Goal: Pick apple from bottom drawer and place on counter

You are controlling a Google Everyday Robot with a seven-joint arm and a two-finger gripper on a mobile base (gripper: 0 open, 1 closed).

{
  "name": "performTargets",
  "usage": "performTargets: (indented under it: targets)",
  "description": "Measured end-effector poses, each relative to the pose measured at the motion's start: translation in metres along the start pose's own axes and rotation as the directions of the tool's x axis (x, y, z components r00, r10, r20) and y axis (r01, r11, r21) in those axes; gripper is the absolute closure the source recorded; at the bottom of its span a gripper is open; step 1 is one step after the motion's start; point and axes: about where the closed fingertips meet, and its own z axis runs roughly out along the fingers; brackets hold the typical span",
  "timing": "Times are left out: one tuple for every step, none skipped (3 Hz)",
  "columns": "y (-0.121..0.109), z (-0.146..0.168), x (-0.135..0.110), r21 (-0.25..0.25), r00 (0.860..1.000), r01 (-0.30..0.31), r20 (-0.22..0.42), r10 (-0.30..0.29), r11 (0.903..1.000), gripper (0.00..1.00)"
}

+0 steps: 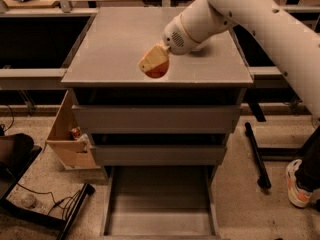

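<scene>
My gripper is above the front middle of the grey counter, at the end of the white arm that reaches in from the upper right. Its tan fingers are shut on the red apple, which shows just under them, at or just above the counter's surface near the front edge. The bottom drawer stands pulled open below and shows an empty grey tray. The white bowl is hidden behind the arm.
Two shorter grey drawers are closed above the open one. A light wooden box sits on the floor to the cabinet's left, with cables nearby. A black stand leg and a person's shoe are to the right.
</scene>
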Motion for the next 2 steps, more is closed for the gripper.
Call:
performTargets:
  targets:
    - [-0.051, 0.043, -0.018, -0.050, 0.996, -0.041, 0.079, 0.045, 0.9979, 1.00]
    - [-0.102, 0.068, -0.059, -0.029, 0.984, -0.053, 0.169, 0.057, 0.9982, 1.00]
